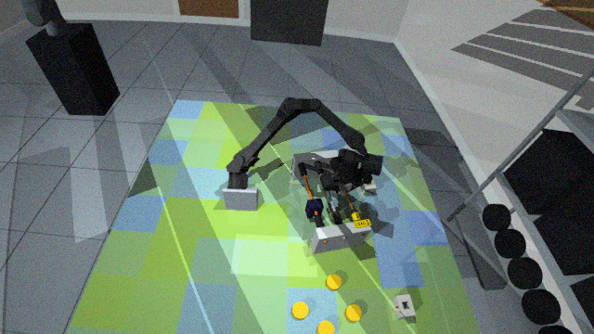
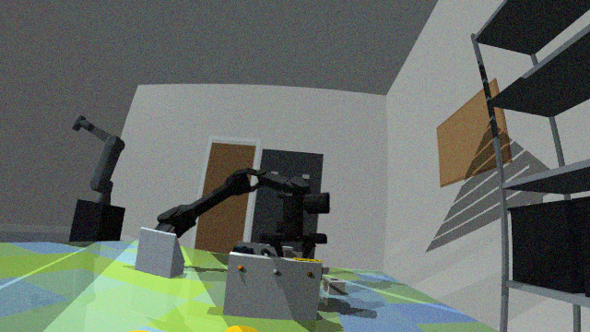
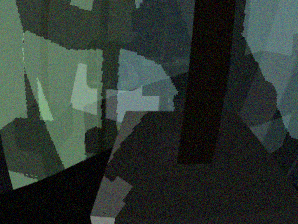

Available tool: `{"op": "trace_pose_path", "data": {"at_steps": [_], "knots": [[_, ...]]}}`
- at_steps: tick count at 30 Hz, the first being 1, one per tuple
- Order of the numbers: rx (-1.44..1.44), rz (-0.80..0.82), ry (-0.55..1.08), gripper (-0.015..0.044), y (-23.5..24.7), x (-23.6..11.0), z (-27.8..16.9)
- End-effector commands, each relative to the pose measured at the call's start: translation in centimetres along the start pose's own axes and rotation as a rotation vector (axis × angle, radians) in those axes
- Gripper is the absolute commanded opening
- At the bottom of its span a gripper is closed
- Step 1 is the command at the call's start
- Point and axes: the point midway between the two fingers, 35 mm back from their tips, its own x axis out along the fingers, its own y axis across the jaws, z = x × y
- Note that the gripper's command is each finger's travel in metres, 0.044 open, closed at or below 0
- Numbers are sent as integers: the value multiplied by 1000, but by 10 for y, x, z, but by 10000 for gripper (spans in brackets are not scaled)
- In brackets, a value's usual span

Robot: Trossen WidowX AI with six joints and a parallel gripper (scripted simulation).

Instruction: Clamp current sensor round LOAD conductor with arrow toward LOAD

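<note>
I see a big table top [image 1: 139, 278] of green and blue patches filling most of the top view. A tall shelf rack [image 2: 500, 184] stands at the right edge of the exterior view. My black arm [image 1: 260, 139] rises from a grey block [image 1: 240, 199] left of the middle. It bends over in an arch and comes down at the middle of the top view. There the gripper [image 1: 340, 192] hangs over thin rods that run down to a grey box [image 1: 341, 237]. Its fingers stand about halfway apart. I see nothing caught between them, though they are small and dark in these views. The wrist view is dim and only shows a dark bar [image 3: 209, 63] running up and down. The sensor [image 1: 314, 207] is the dark blue lump, I think. It sits round the left orange rod [image 1: 306, 186], just above the grey box, a little down and left of the gripper and apart from it. The yellow LOAD tag [image 1: 361, 224] is at the lower end of the right orange rod. Four yellow discs [image 1: 333, 281] lie near the bottom of the top view. A small white box [image 1: 403, 306] lies to their right.
</note>
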Motion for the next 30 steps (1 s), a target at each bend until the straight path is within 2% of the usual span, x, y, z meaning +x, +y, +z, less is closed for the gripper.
{"op": "trace_pose_path", "data": {"at_steps": [1, 13, 20, 28, 30], "knots": [[1, 0, -1, 255, 0, 0, 0], [1, 0, -1, 255, 0, 0, 0], [1, 0, -1, 439, 0, 0, 0], [1, 0, -1, 440, 0, 0, 0], [1, -17, -2, 440, 1, -11, 0]]}}
